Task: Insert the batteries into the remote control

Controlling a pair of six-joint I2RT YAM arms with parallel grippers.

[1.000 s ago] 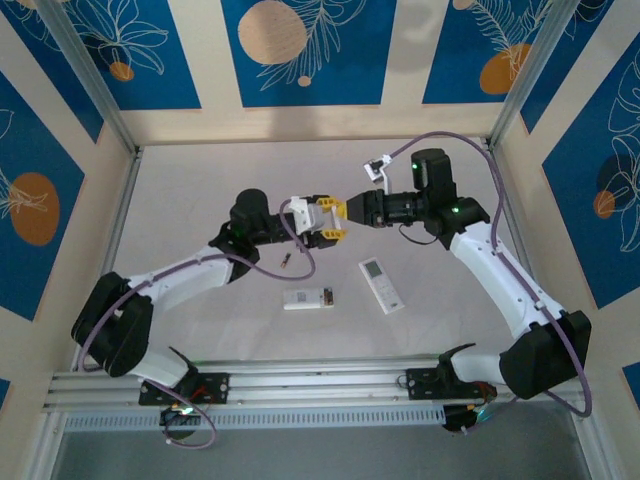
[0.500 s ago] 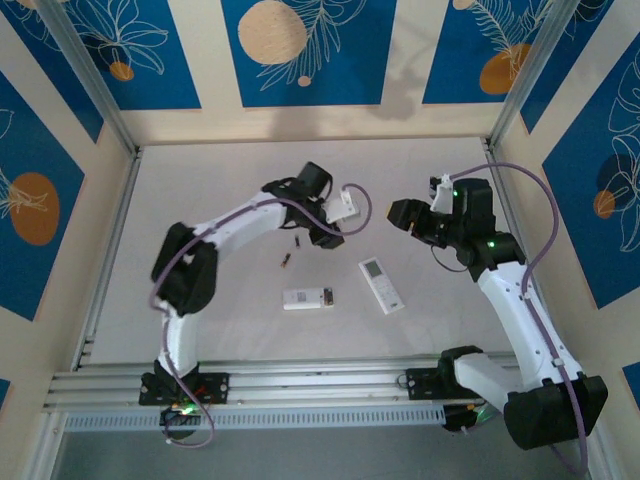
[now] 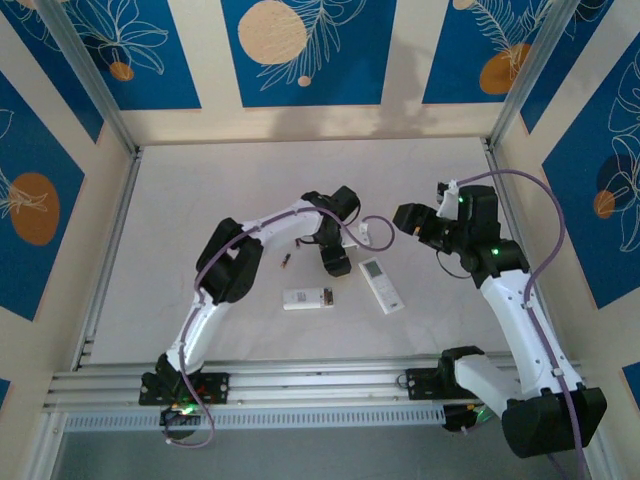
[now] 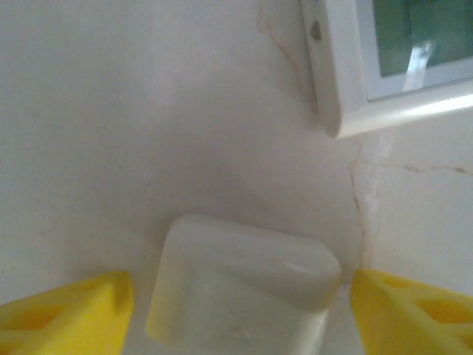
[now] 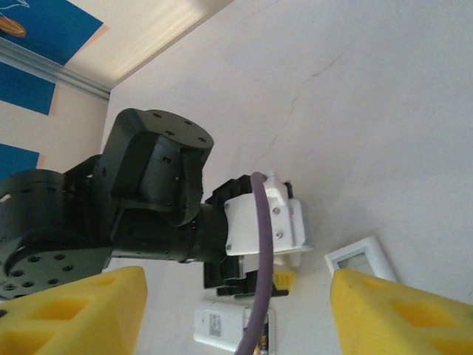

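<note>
Battery loose on table, left of left gripper: jaws spread wide, straddling white rounded piece, no grip. Right gripper spread wide, empty, held high, slightly right of and beyond remote.

The table is a pale off-white slab with hairline cracks. In the left wrist view one crack climbs from just inside the yellow fingers, on the side at that picture's right. In the right wrist view another thin crack runs across the surface well beyond the gap between the fingers there. The walls are blue panels with orange circles and white leaf doodles, far past the fingers. Aluminium posts stand in the corners, and a slotted rail runs along the near edge
</note>
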